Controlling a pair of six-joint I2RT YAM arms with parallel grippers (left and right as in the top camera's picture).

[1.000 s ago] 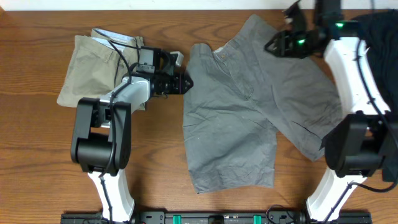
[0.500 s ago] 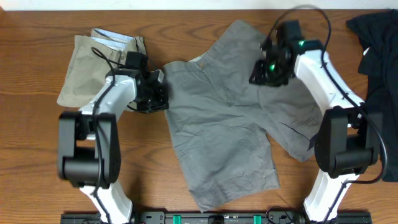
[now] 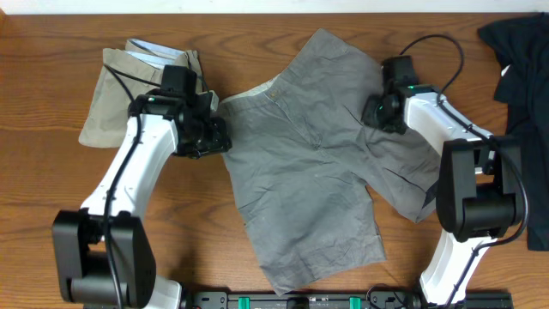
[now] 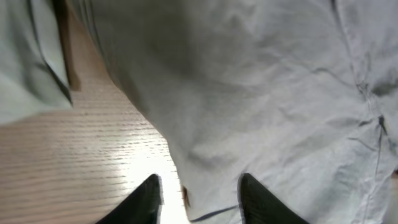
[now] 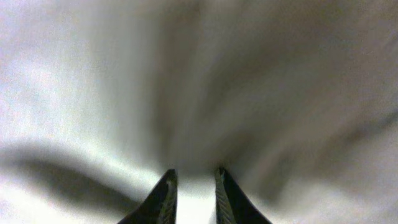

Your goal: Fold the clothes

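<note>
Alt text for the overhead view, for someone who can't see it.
Crumpled grey shorts lie spread on a wooden table, the left gripper at their left edge and the right gripper on their upper right part. Folded khaki shorts sit at the left, a black garment at the right edge.

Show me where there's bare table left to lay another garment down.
Widest bare wood: left side, below the khaki shorts, left of the grey shorts, though the left arm crosses it. Smaller patch between grey shorts and right arm. Crowded: the middle, and the black garment's corner.
</note>
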